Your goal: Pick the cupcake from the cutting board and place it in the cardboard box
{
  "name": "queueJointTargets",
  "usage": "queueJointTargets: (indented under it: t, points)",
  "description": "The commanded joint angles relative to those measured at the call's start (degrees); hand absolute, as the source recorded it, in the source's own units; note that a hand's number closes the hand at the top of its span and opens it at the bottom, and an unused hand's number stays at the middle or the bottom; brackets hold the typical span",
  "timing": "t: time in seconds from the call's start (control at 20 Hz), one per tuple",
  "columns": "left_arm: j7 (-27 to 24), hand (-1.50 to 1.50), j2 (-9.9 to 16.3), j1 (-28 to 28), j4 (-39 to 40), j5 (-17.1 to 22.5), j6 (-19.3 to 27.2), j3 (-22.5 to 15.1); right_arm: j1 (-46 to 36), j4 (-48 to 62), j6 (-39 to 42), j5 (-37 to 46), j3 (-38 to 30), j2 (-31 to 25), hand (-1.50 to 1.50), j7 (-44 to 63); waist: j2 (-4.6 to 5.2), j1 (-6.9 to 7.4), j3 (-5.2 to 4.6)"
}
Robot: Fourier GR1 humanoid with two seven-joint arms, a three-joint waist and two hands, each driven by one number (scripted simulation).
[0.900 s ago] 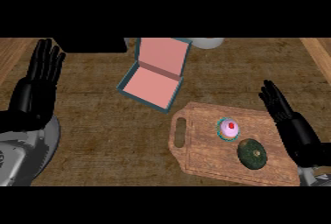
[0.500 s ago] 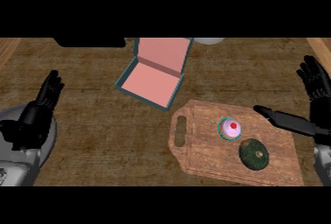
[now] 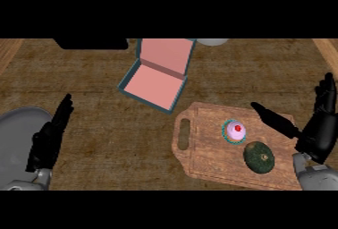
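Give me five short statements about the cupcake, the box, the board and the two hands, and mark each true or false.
1. The pink-frosted cupcake sits on the wooden cutting board. True.
2. The open cardboard box with the pink lining already holds the cupcake. False: the box holds nothing visible.
3. The black right hand is curled round the cupcake. False: its fingers are straight, with only the thumb reaching over the board.
4. A dark green round fruit lies on the board beside the cupcake. True.
5. The black left hand rests on the box. False: it is apart from it, at the view's left.
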Motion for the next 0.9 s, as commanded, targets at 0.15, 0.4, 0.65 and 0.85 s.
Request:
queueJointTargets:
  t: [0.15, 0.4, 0.65, 0.85]
  points:
    - [0.89, 0.00, 0.17, 0.17, 1.30, -0.68, 0.51, 0.96, 4.37, -2.23, 11.59, 11.82, 7.16, -13.20, -1.50, 19.11, -0.34, -1.40, -0.32]
    - [1.04, 0.00, 0.00, 0.76, 0.29, -1.35, 0.54, 0.23, 1.20, -8.49, 29.51, 9.10, 11.45, -20.85, -1.50, 34.80, -0.29, -0.42, -0.40]
    - [4.46, 0.00, 0.92, -1.50, -1.63, -1.45, -0.68, 0.00, -4.78, -15.86, 43.66, 3.08, 15.36, -22.26, -1.50, 50.61, -0.11, 0.49, -0.12]
    - [2.16, 0.00, 0.19, 1.05, -3.29, -1.73, -1.00, -0.05, -12.52, -17.85, 48.70, 1.00, 15.91, -18.41, -1.50, 64.12, -0.05, 1.10, 0.00]
